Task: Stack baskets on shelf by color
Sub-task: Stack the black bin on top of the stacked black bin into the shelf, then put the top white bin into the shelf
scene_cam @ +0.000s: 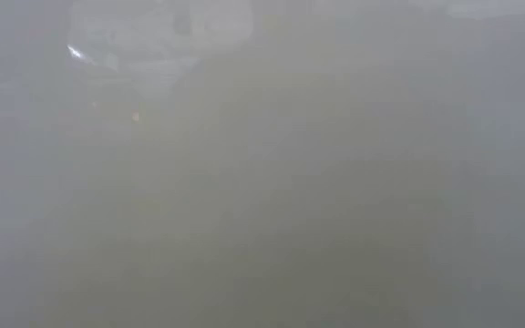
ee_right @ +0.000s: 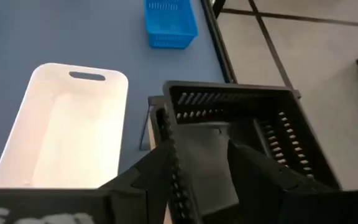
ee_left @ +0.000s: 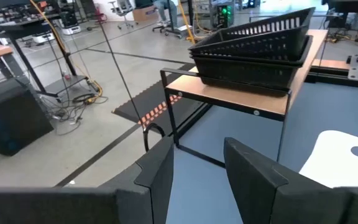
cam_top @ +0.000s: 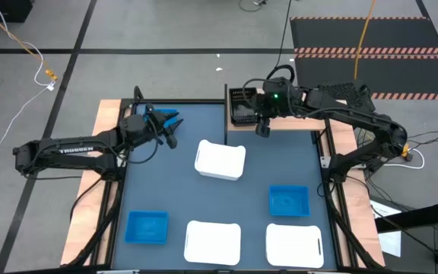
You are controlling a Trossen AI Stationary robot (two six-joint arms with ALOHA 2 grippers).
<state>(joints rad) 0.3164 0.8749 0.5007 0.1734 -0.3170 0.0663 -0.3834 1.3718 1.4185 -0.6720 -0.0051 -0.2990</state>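
Note:
The shelf, a light-brown board on a black frame, stands at the table's far edge. A black slatted basket rests on the shelf's left end. In the left wrist view a second black basket seems to lie tilted inside it. My right gripper hangs open just above the black basket's near side, with nothing between its fingers. My left gripper is open and holds nothing at the table's far left. It points at the shelf.
One white basket sits mid-table. Two more white baskets sit at the near edge. Blue baskets sit at the near left and at the right. The shelf's right part is bare. The low view shows only grey haze.

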